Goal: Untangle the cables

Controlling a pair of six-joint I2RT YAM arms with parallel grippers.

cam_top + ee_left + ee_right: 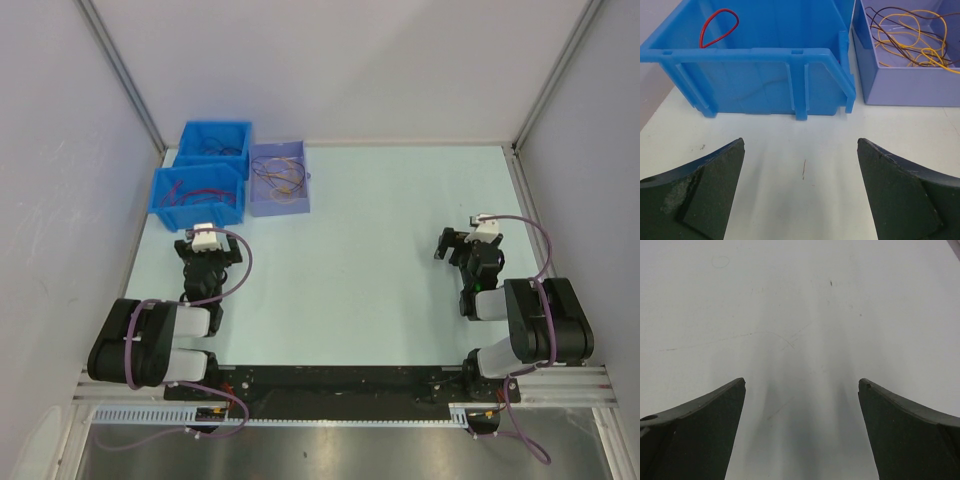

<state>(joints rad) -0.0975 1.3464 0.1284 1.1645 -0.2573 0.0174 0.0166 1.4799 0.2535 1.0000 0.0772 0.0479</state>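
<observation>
Right now, your left jaws stand wide, holding nothing, just short of the near blue bin (pixel 765 75), where a red cable (pixel 719 27) loops inside. Yellow and dark cables (pixel 927 54) lie tangled in the lavender bin (pixel 910 87) beside it. Your right jaws gape wide, holding nothing, over the desk (pixel 800 315).

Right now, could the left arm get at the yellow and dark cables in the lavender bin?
Probably yes: the left gripper is open and empty, and the lavender bin sits just ahead to its right, open-topped, with its cables uncovered.
</observation>
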